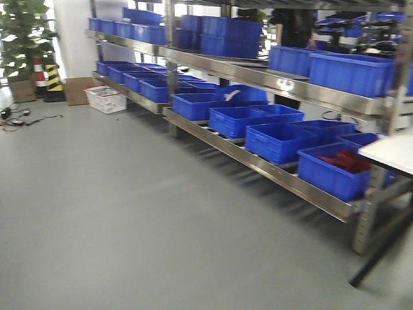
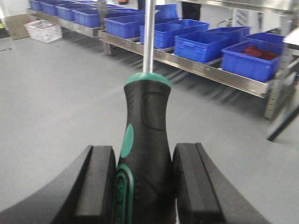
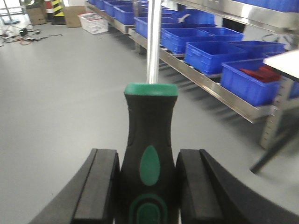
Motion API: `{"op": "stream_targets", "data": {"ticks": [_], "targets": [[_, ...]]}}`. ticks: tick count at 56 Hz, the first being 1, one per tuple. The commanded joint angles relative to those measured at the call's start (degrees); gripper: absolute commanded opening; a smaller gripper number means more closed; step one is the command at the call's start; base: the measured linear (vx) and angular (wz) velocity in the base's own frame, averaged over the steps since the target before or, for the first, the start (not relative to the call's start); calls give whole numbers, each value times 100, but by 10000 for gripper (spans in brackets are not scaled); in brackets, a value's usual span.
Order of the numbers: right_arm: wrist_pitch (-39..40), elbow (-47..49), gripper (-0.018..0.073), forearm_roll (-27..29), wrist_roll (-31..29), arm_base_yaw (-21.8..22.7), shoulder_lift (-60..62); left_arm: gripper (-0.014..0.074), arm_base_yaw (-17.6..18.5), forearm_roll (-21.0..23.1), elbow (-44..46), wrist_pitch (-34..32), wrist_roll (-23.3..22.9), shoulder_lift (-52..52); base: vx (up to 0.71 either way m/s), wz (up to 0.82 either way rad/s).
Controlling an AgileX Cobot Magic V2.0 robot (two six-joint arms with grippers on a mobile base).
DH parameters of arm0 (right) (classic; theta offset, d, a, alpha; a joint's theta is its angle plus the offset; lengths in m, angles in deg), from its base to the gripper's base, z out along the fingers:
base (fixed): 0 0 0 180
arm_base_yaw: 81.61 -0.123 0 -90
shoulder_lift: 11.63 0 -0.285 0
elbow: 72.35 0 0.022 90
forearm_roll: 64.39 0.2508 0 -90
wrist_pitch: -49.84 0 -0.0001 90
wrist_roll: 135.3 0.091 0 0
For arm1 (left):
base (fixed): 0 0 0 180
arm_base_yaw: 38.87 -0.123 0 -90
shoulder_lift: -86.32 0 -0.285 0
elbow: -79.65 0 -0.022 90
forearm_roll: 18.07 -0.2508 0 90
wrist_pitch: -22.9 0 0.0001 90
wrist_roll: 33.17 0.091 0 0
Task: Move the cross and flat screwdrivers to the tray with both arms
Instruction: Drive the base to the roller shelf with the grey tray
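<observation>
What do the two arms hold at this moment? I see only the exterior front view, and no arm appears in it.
Observer: The left gripper is shut on the left screwdriver. Its jaws press both sides of a black and green handle.
Operator: And the other arm?
Observer: The right gripper is shut on the right screwdriver. It has the same colours, and its steel shaft points away from the camera.
Operator: Which one is the cross type?
Observer: I cannot tell. In both wrist views the shaft runs out of the top edge, so neither tip shows.
</observation>
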State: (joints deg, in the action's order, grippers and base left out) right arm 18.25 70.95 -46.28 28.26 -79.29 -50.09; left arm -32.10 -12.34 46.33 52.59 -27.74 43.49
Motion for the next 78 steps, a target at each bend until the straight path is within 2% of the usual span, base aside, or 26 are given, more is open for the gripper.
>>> {"op": "stream_targets", "data": {"ticks": [1,51,78], "targets": [[491,174,-8,70,-4,-1,-38,0,12,58,177,-535,-26,-4,53,41],[494,174,-8,70,-4,-1,-38,0,12,58,177,-531,-26,-4,55,38],[494,174,-8,70,-4,-1,-38,0,12,58,177,-531,-26,-4,60,15]]}}
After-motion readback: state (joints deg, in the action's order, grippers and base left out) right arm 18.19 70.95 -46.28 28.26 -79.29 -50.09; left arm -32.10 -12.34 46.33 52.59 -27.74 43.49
